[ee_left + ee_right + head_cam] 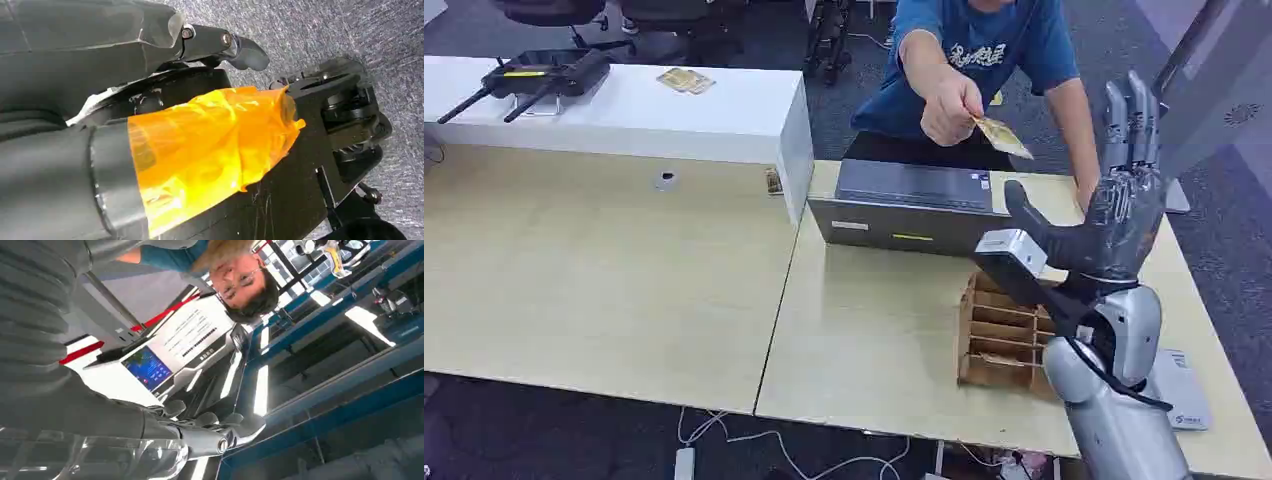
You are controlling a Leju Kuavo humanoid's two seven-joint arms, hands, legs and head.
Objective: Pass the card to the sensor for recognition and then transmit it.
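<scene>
A person in a blue shirt (984, 40) sits across the table and holds a yellowish card (1002, 136) in one hand (949, 100), above the dark grey laptop. My right hand (1114, 190) is raised upright to the right of the card, fingers straight and spread, thumb out toward the laptop, holding nothing. A short gap separates it from the card. In the right wrist view the right hand's fingers (210, 432) stretch out empty. The left wrist view looks down at carpet.
A wooden slotted card rack (1004, 335) stands on the table (874, 340) just under my right forearm. A white counter (624, 105) at back left carries a black router (539, 75) and more cards (686, 80). A white card reader (1181, 390) lies at the right edge.
</scene>
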